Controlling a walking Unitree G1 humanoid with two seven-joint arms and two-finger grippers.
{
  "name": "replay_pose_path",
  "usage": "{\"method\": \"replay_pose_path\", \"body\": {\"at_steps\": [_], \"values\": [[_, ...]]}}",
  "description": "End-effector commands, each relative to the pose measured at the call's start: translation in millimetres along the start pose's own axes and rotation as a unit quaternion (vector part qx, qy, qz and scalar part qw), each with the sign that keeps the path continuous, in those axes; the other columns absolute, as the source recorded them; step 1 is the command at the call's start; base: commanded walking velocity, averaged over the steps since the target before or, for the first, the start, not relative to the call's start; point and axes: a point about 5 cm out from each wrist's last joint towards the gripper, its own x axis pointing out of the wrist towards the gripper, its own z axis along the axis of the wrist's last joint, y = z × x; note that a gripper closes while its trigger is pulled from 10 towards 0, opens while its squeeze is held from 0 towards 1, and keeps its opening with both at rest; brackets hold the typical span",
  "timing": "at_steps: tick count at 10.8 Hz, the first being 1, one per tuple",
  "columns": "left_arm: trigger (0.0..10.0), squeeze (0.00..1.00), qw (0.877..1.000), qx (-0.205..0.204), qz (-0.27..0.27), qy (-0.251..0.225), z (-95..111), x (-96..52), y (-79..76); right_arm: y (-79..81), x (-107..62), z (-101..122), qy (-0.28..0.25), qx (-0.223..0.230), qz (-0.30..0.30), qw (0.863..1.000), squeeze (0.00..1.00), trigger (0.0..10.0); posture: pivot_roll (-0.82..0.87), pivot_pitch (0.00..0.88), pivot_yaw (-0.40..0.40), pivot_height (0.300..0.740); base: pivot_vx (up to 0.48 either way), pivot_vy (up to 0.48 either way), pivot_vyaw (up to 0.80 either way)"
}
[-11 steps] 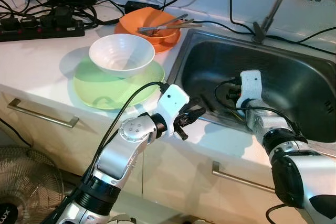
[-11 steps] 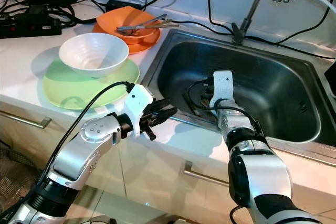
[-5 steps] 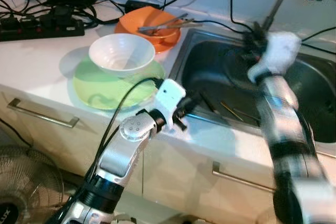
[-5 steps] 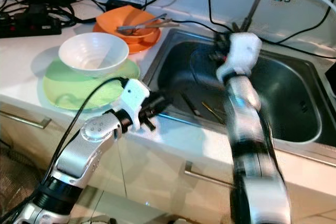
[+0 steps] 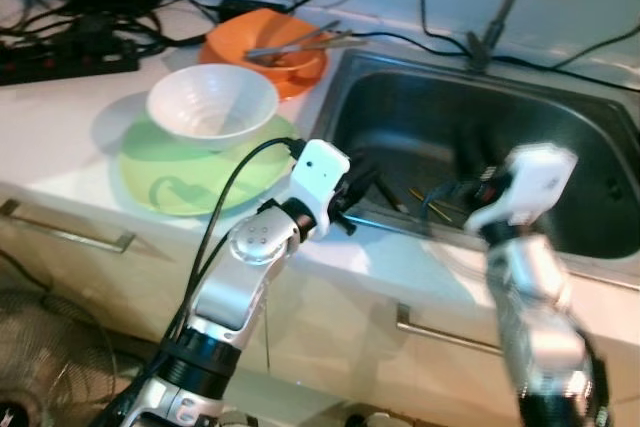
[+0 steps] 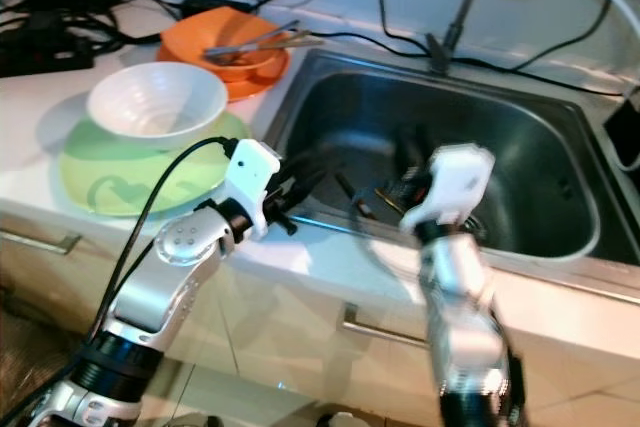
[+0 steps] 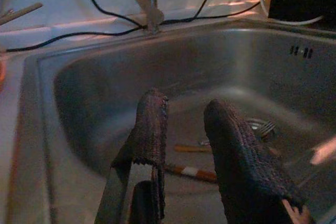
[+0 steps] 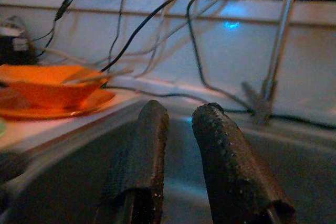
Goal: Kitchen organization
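The left wrist view reveals a fork point(image 7: 264, 127) by the drain and chopsticks point(image 7: 190, 172) on the steel sink point(image 5: 560, 147) floor; head views blur these. The left hand point(image 5: 362, 190), fingers narrowly parted and empty, reaches over the sink's 9 o'clock rim. The right hand point(image 8: 181, 129), narrowly parted and empty, hovers above the sink, aimed at the wall behind it. At 10 o'clock on the tabletop point(image 5: 60, 117), a white bowl point(image 5: 211, 104) sits on a green plate point(image 5: 190, 172).
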Motion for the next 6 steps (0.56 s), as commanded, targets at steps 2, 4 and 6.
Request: {"method": "replay_pose_path", "body": {"at_steps": [2, 4, 6], "values": [[10.0, 0.00, 1.000, 0.007, 0.007, -0.006, 2.4, 2.4, 1.9, 10.3, -6.3, -5.4, 0.026, 0.006, 0.011, 1.000, 0.00, 10.0, -0.01, 0.074, -0.061, 0.740, 0.000, 0.000, 0.00], [10.0, 0.00, 0.999, 0.039, 0.014, -0.018, 8.1, 1.7, 3.6, 16.7, -6.0, -11.6, 0.038, 0.015, 0.014, 0.999, 0.00, 10.0, -0.01, 0.075, -0.065, 0.740, 0.000, 0.000, 0.00], [10.0, 0.00, 0.988, 0.137, 0.035, -0.065, 39.5, 2.8, 10.8, 22.5, -3.9, -17.6, 0.051, 0.019, 0.010, 0.998, 0.00, 10.0, 0.00, 0.083, -0.074, 0.740, 0.000, 0.000, 0.00]]}}
